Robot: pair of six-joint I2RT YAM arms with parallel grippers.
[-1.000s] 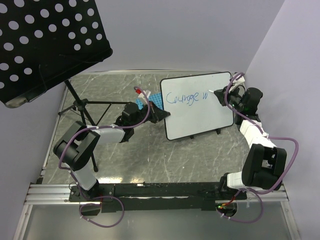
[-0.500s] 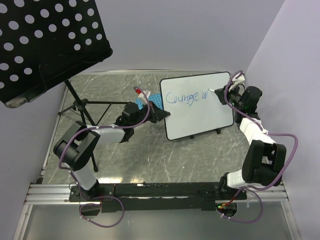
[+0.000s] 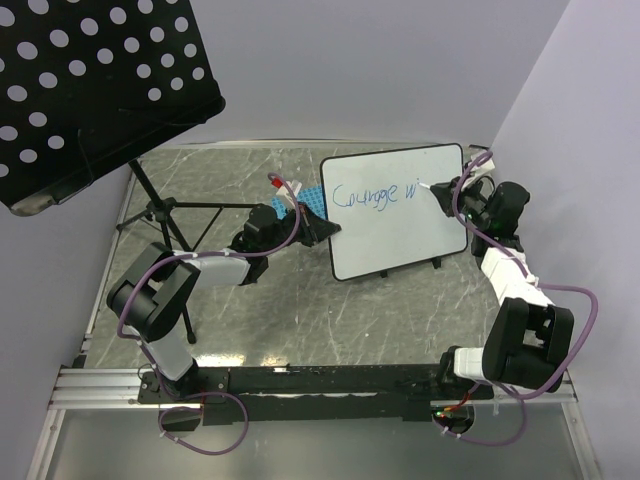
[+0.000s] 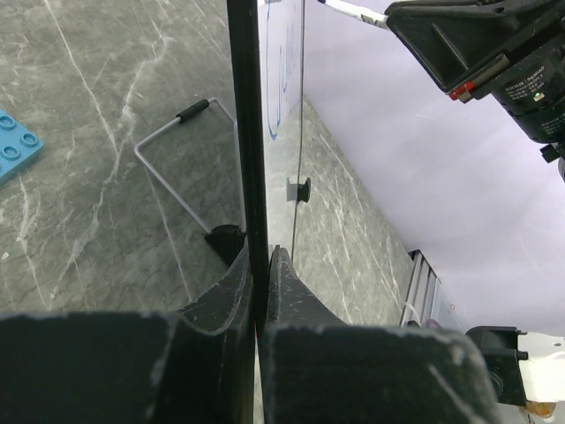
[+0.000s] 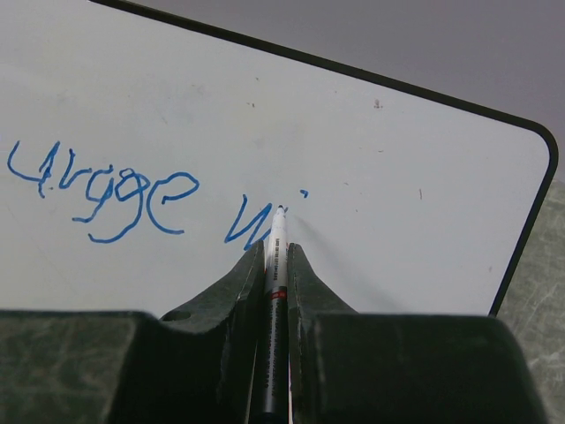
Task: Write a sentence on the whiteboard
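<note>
The whiteboard (image 3: 400,225) stands tilted on its small feet at the middle right of the table. Blue handwriting, the sentence (image 3: 368,196), reads "Courage w" with a small dot after it; the right wrist view shows these strokes (image 5: 115,199) too. My right gripper (image 3: 447,188) is shut on a white marker (image 5: 276,252), whose tip touches the board (image 5: 415,150) just right of the "w". My left gripper (image 3: 325,228) is shut on the whiteboard's dark left edge (image 4: 248,132), fingertips (image 4: 237,265) pressed on either side.
A black perforated music stand (image 3: 90,80) overhangs the back left, its tripod legs (image 3: 165,212) on the table. A blue gridded rack (image 3: 303,207) lies behind my left gripper. The wall stands close behind my right arm.
My right gripper has shifted slightly to the right with the marker, and a small blue dot has appeared after the "w". The left gripper has not moved.
</note>
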